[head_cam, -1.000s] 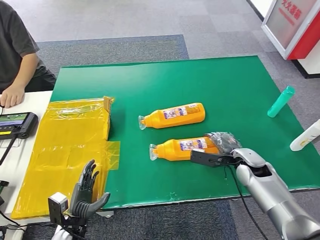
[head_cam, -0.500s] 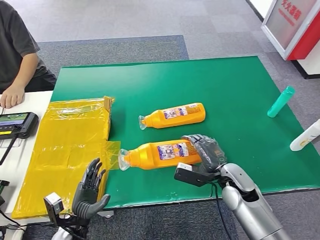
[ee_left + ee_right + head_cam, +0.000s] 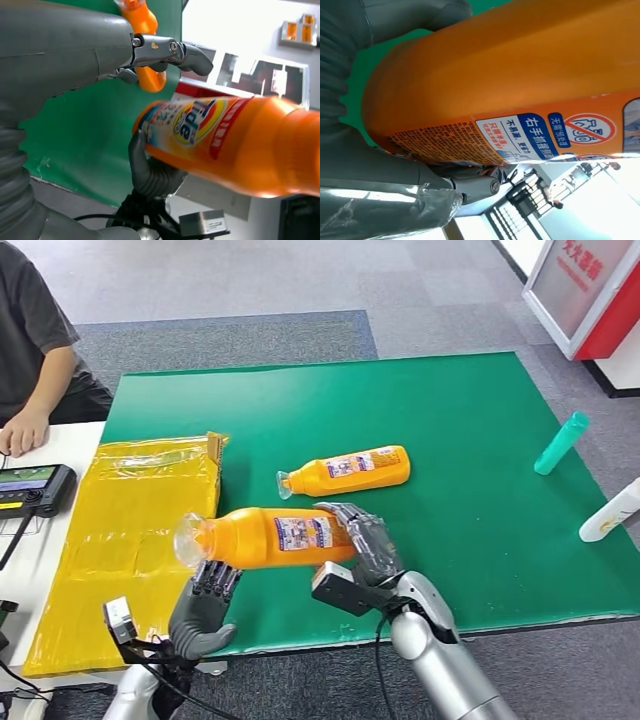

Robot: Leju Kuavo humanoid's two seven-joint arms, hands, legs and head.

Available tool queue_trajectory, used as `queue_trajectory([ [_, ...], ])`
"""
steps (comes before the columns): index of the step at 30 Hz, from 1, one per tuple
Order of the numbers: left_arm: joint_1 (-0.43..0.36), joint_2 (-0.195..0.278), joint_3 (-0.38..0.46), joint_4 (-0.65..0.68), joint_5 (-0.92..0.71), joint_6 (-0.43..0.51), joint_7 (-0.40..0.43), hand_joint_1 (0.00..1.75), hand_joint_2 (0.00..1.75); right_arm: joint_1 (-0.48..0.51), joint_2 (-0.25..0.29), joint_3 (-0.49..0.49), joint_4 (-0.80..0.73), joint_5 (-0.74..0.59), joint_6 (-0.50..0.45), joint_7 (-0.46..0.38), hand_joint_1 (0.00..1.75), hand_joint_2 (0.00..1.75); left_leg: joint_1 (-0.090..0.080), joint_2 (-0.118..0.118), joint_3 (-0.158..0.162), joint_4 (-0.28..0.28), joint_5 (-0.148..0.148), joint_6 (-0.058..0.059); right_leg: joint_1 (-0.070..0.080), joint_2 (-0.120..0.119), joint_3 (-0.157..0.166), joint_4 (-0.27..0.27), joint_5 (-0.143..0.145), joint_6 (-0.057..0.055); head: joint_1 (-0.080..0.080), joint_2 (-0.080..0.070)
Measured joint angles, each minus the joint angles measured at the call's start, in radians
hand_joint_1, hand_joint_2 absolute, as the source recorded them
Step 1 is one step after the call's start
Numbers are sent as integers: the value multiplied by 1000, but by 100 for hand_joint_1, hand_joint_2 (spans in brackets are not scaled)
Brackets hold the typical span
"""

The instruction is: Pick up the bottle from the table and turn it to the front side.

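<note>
Silver right arm (image 3: pixel 445 665) trailing a black cable, dark grey right hand (image 3: pixel 370 540), grey ribbed wrist cover.

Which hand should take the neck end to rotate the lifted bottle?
Left. The right hand grips the orange bottle at its base; the left hand sits open just under its neck.

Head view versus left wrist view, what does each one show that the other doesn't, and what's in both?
The head view alone shows the teal bottle, the white bottle, the yellow plastic sheet and a seated person.

The left wrist view alone shows the held bottle's front logo close up.

Both show the held orange bottle, the right hand gripping its base, the left hand, the second orange bottle and the green table.
</note>
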Motion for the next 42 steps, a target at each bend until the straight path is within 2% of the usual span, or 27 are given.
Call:
queue_trajectory([
  [8, -2, 17, -47, -34, -40, 54, 0, 0, 175, 3, 69, 0, 74, -29, -9, -27, 175, 175, 0, 0, 0, 0, 0, 0, 0, 0, 0, 0, 0, 0, 0, 0],
  [15, 7, 23, -61, -55, -57, 148, 0, 0, 175, 21, 89, -3, 121, -53, -26, -44, 175, 175, 0, 0, 0, 0, 0, 0, 0, 0, 0, 0, 0, 0, 0, 0],
  [22, 10, 9, -51, -67, -48, 213, 0, 0, 175, 52, 93, -9, 145, -58, -30, -46, 175, 175, 0, 0, 0, 0, 0, 0, 0, 0, 0, 0, 0, 0, 0, 0],
  [42, 9, -11, -38, -84, -57, 189, 0, 0, 175, 63, 114, -16, 173, -64, -31, -52, 175, 175, 0, 0, 0, 0, 0, 0, 0, 0, 0, 0, 0, 0, 0, 0],
])
